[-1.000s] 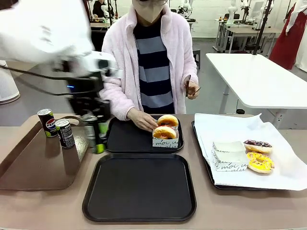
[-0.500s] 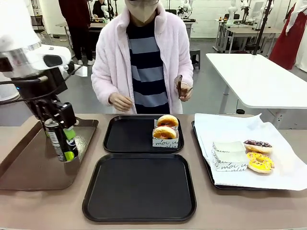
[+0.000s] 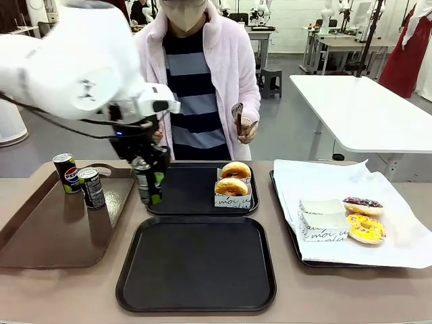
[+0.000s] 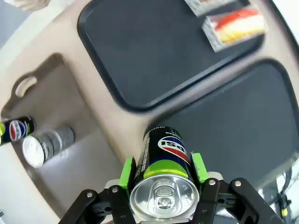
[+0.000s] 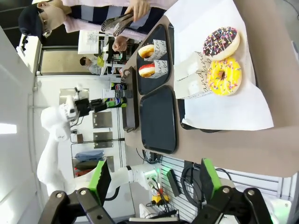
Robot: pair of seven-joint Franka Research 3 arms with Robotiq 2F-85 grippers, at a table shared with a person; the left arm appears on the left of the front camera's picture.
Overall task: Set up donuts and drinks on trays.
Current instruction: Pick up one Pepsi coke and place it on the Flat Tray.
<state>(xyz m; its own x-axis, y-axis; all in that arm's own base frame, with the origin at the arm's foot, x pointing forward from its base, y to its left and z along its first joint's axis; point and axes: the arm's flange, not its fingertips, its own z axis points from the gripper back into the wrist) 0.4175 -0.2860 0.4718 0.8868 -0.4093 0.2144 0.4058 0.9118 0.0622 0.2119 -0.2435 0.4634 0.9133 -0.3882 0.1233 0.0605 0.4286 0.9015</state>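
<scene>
I'm holding one soda can upright in the left gripper, green pads pinching its sides. It's hanging off the table by the left edge of the far black tray, perhaps over the rim, though that's hard to judge from the front. Two boxed donuts are sitting on that tray's right side. I'm reading this as the drink-placing step. Next I'm needing to lower the can onto bare tray floor, clear of the boxes, then let go. The right gripper is idling, fingers spread, gripping nothing.
</scene>
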